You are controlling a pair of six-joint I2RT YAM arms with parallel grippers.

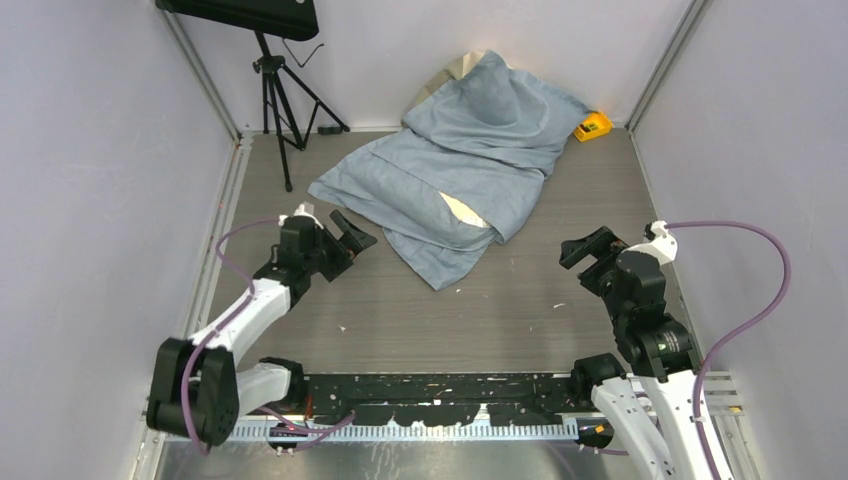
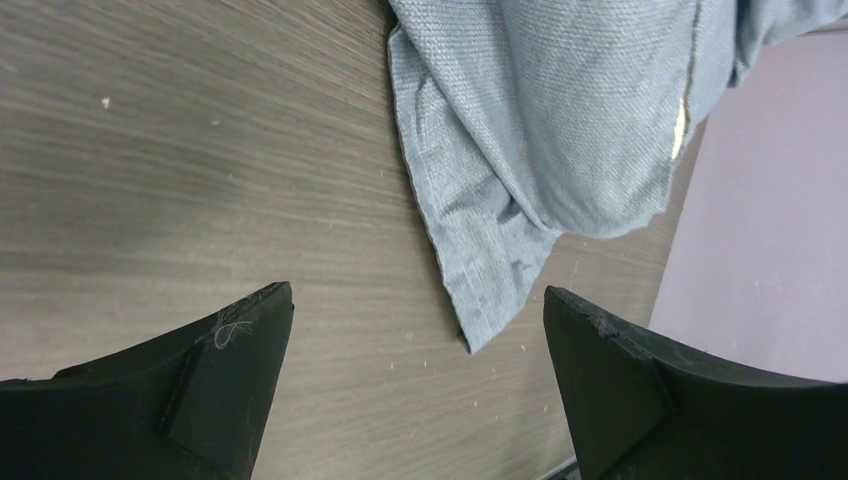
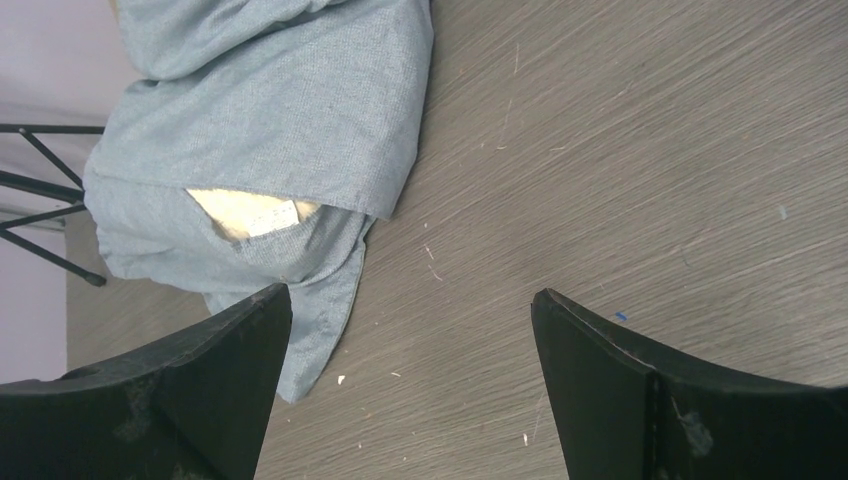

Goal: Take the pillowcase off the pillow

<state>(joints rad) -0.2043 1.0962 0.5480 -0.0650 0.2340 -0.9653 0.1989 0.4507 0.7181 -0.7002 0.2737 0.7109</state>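
**Ops:** I'm reading this as the very start. The pillowcase point(image 1: 470, 160) covers nearly the whole pillow point(image 1: 463, 211). Only a cream corner pokes out of the open mouth on the near side.

**Spotter:** Where's the bundle sitting for you?

**Ops:** Far middle of the tabletop point(image 1: 480, 320), with its far end propped up against the back wall. The loose hem trails toward me, and a pointed flap lies flat on the wood.

**Spotter:** And your tools?

**Ops:** The left tool point(image 1: 352, 243) has its fingers spread wide with nothing between them. It sits low, just beside the case's left edge. On its wrist camera the hem corner lies straight ahead, in line with the gap. The right tool point(image 1: 588, 256) is also spread and empty. It sits off to the right, apart from the cloth and angled in toward the opening. Its wrist camera shows the white tag point(image 3: 271, 216) on the exposed corner.

**Spotter:** So what's the next move?

**Ops:** My call is one tool pins that cream corner while the other pinches only the grey hem and drags it off. The tricky part will be catching a single layer of fabric, not case and pillow together.
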